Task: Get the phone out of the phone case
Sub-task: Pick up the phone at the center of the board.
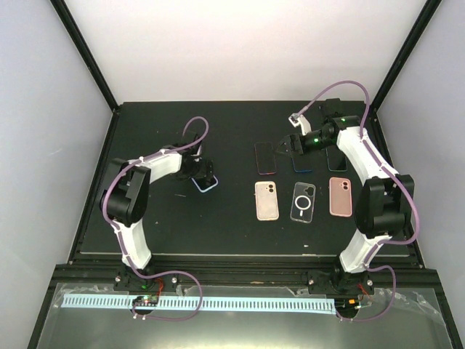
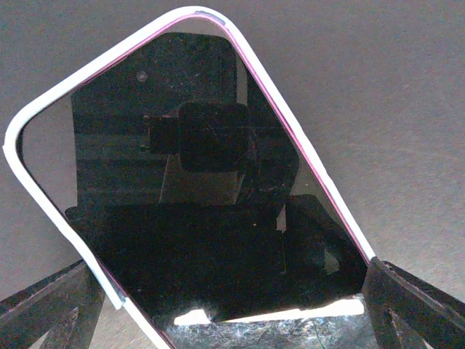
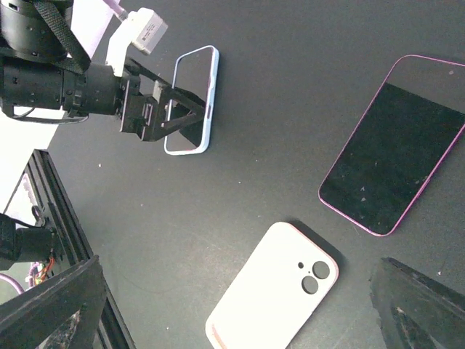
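Observation:
The phone in its white case (image 2: 182, 182) lies screen up on the black table, left of centre in the top view (image 1: 205, 185). My left gripper (image 2: 232, 298) hangs low over it and is open, one finger (image 2: 51, 305) off each long side of the case's near end. The right wrist view also shows that phone (image 3: 192, 102) with the left gripper (image 3: 163, 113) astride it. My right gripper (image 1: 288, 144) hovers open and empty at the back right, above the row of bare phones.
Three bare phones lie in a row at the back right, one pink-edged (image 3: 396, 145) (image 1: 265, 158). In front of them lie three empty cases: pale pink (image 1: 267, 200), clear with a ring (image 1: 303, 201), and pink (image 1: 340, 196). Black frame posts bound the table.

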`<control>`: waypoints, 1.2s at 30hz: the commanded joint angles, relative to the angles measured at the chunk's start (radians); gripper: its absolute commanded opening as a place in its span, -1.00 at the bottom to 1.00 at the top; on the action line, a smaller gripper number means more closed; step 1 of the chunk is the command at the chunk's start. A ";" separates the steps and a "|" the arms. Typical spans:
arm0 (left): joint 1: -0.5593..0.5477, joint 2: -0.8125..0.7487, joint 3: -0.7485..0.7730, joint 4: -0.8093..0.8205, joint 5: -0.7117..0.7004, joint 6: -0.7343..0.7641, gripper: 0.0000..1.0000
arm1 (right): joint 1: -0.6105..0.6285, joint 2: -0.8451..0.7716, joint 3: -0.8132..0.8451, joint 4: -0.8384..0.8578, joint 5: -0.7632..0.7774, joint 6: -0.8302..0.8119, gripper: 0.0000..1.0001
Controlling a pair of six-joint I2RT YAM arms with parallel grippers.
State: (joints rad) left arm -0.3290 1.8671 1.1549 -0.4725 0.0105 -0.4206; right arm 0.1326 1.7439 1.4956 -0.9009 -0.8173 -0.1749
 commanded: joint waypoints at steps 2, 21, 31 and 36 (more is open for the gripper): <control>-0.052 0.052 0.077 0.029 -0.010 0.079 0.98 | -0.007 0.000 0.024 0.001 -0.025 -0.005 1.00; -0.051 0.087 0.160 0.053 0.166 -0.010 0.98 | -0.007 -0.003 -0.012 0.020 -0.076 0.015 1.00; -0.125 0.186 0.282 -0.040 -0.021 0.092 0.98 | -0.010 0.001 -0.018 0.030 -0.092 0.025 1.00; -0.145 0.267 0.393 -0.143 -0.107 0.122 0.98 | -0.015 0.000 -0.022 0.028 -0.094 0.025 1.00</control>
State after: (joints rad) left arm -0.4580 2.0720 1.4471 -0.5228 -0.0063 -0.3435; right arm 0.1287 1.7462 1.4818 -0.8898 -0.8864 -0.1513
